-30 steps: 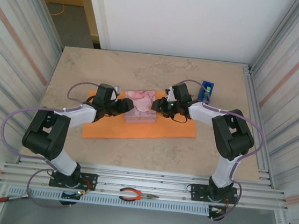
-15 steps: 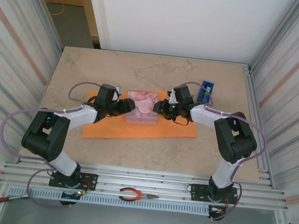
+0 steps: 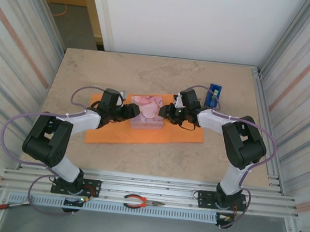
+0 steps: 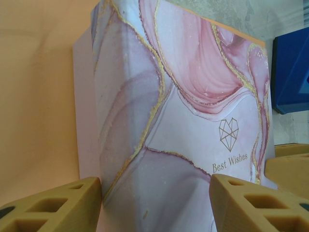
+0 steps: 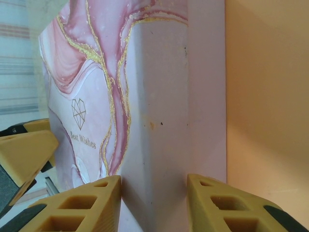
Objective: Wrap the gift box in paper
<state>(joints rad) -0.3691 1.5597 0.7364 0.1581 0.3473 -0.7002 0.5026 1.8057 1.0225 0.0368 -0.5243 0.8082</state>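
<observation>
The gift box (image 3: pixel 146 107), pink-and-white marbled with "Best Wishes" on its lid, sits on the orange paper (image 3: pixel 141 136) at mid-table. My left gripper (image 3: pixel 131 111) meets its left side and my right gripper (image 3: pixel 165 111) its right side. In the left wrist view the gift box (image 4: pixel 183 96) fills the gap between the tan pads of the left gripper (image 4: pixel 157 200), with the paper (image 4: pixel 38 72) beside it. In the right wrist view a corner of the gift box (image 5: pixel 154 96) sits between the pads of the right gripper (image 5: pixel 154 200), touching both, beside the paper (image 5: pixel 265 96).
A blue tape dispenser (image 3: pixel 215 95) stands just right of the paper's far corner, behind my right arm. Orange-handled pliers (image 3: pixel 142 202) lie on the rail between the arm bases. Striped walls close in both sides of the table.
My right gripper has shifted slightly to the right and nearer, staying on the box. The left gripper and the box have barely moved.
</observation>
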